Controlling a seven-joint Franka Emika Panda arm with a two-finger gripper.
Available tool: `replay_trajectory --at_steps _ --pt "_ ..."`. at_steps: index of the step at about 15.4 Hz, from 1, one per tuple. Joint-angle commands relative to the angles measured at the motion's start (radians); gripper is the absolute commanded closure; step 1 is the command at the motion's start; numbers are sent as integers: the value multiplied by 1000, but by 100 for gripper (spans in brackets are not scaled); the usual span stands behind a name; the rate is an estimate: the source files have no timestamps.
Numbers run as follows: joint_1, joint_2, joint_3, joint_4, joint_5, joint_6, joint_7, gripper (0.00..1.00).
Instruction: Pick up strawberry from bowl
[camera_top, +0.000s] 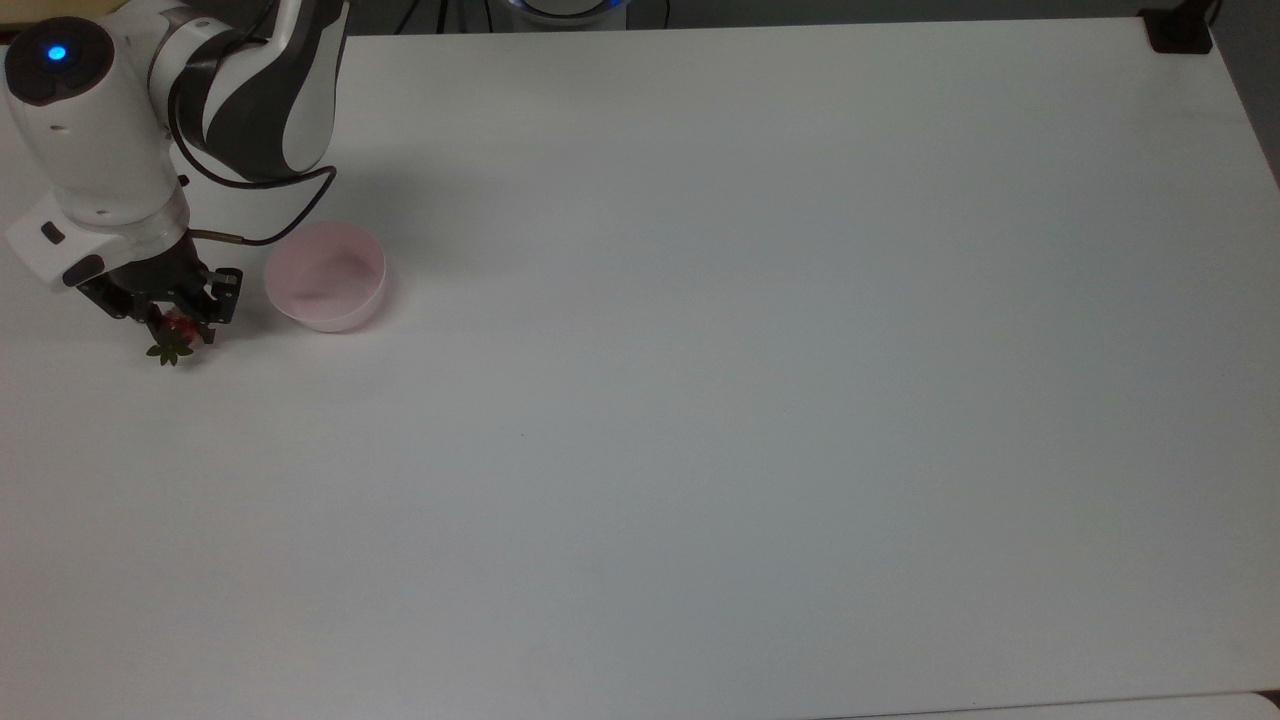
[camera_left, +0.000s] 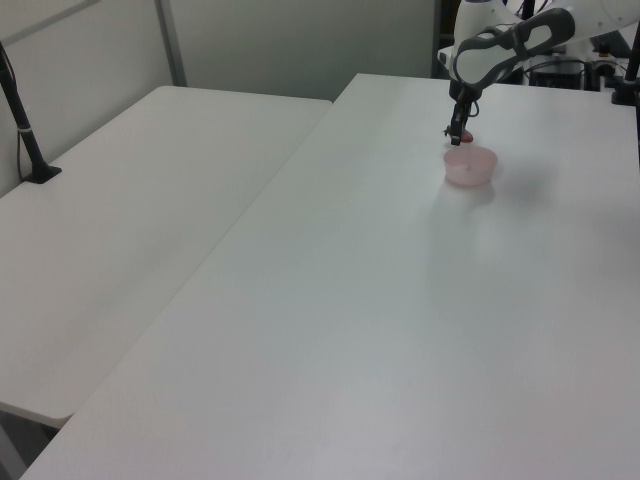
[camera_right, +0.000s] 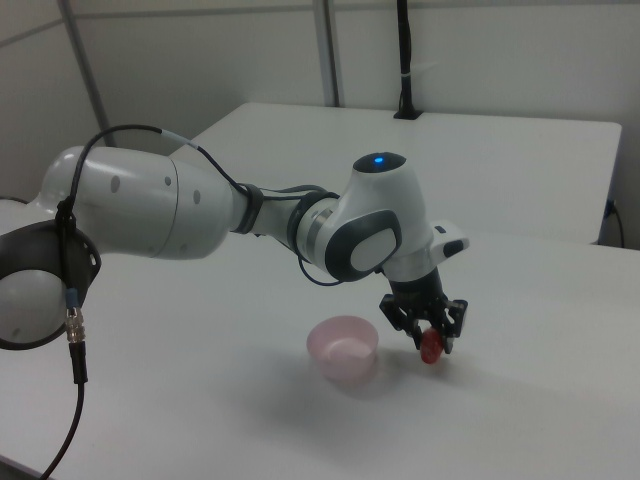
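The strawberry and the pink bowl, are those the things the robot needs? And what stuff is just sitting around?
For the job:
- strawberry, between the opening fingers of the gripper, off to the side of the bowl, not in it
- bowl, nothing in it

Just there:
- white table under the bowl
- second table on the left view's left
- black post standing on the second table

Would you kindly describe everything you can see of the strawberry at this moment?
The strawberry is small, glossy and red, with a dark green leafy cap that sticks out below the fingers in the top view. It is between the black fingers of the gripper, which is opening to let it go, and rests on the white table. It is out of the pale pink bowl, beside it: to the right view's right, to the top view's left.
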Motion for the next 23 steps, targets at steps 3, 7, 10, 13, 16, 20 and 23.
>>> replay_trajectory --at_steps 3,7,10,13,16,20,23 --pt "9 -59 -3 10 -7 -12 88 0" --pt "30 -212 8 9 -5 -211 188 0" --pt "79 -363 30 9 -8 -412 336 0" --pt "154 -489 40 4 -10 -610 390 0" --pt "210 -569 42 1 -1 -730 520 0" --pt "300 -642 42 -72 2 -772 594 0" --pt "325 -646 45 -92 -7 -709 556 0"
